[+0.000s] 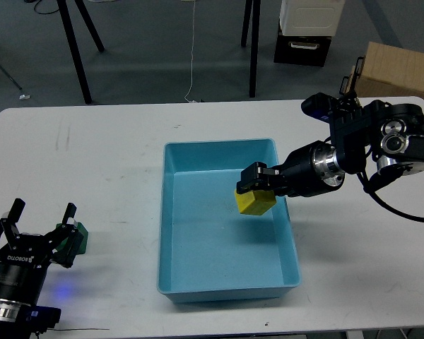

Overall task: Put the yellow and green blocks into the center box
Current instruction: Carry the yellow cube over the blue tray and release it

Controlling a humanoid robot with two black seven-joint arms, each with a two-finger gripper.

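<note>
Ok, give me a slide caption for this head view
Right gripper holds the yellow block over the blue tray; left gripper sits by the green block on the white table.

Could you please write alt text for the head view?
The right gripper holds a yellow block over a blue tray on a white table. At lower left, the left gripper is open beside a green block.

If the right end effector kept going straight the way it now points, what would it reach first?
The right end effector, shut on the yellow block, points mostly down and to the left over the light-blue tray. It would probably meet the tray's floor or left wall first; depth is unclear.
</note>
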